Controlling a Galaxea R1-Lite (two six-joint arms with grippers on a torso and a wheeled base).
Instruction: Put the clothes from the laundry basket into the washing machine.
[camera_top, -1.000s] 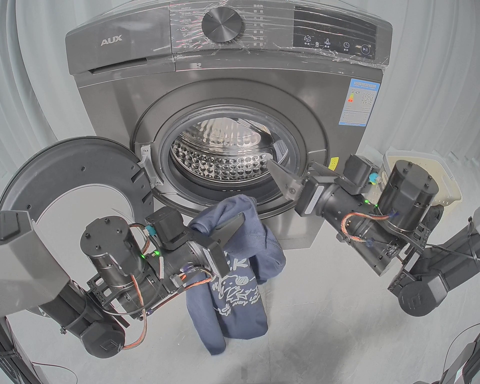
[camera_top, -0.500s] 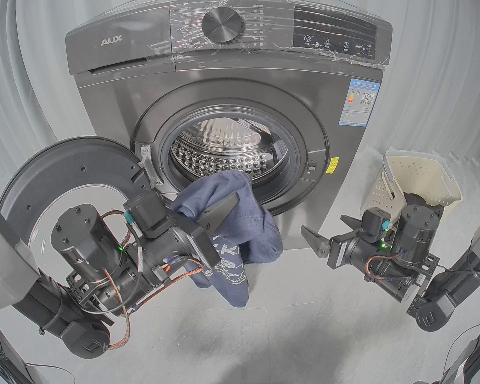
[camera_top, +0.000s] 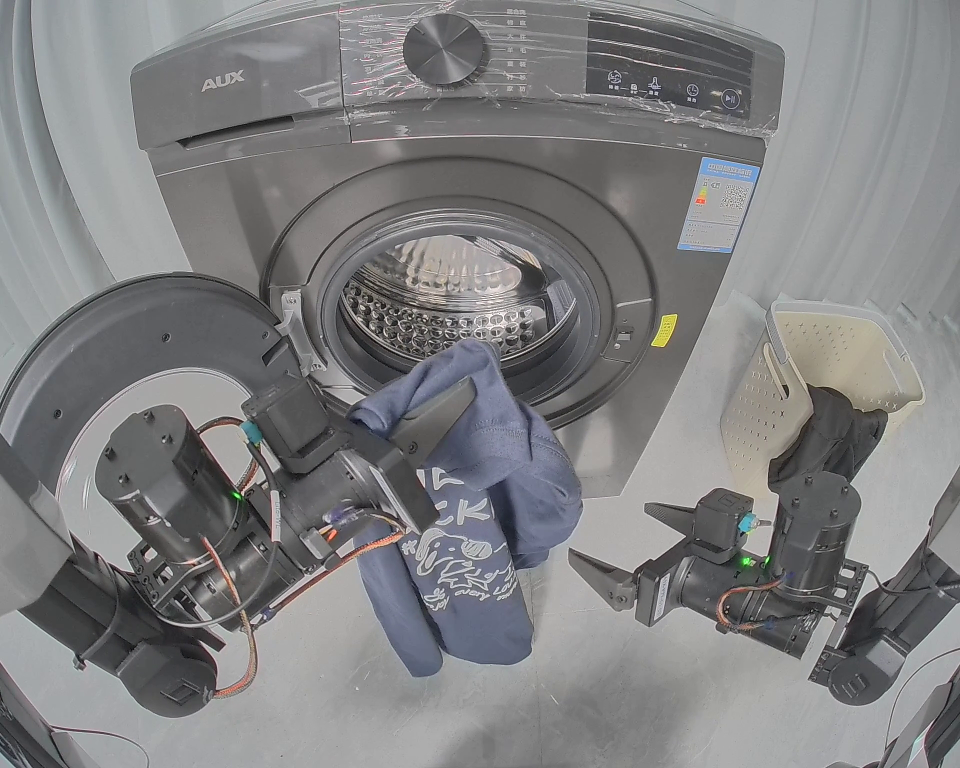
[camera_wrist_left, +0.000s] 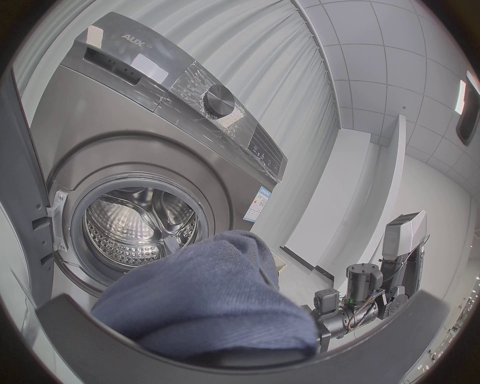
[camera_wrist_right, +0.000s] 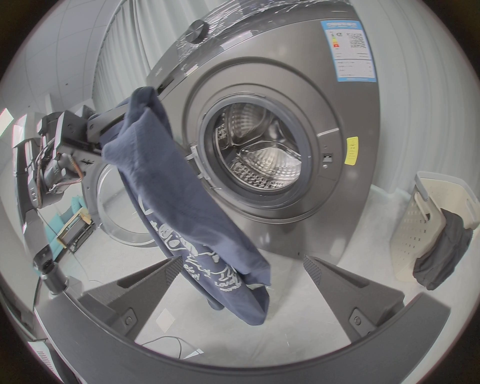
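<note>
Item: navy shirt (camera_top: 470, 560), clenched in our left claw (camera_top: 450, 420) just before the open drum (camera_top: 450, 300) of the washing machine (camera_top: 480, 180), tail hanging low; we judge it must rise so the tail clears the rim before going in. Our right claw (camera_top: 627, 547): released, low over the pale floor (camera_top: 620, 690). Surroundings: grey curtain (camera_top: 880, 150); laundry basket (camera_top: 850, 350) beside the machine, dark garment (camera_top: 830, 435) draped over its edge

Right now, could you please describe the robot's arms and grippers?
The left arm and right arm are black, with cylindrical joints, orange braided cables, green lights and teal plugs. The left gripper and right gripper have dark grey wedge-shaped fingers.
</note>
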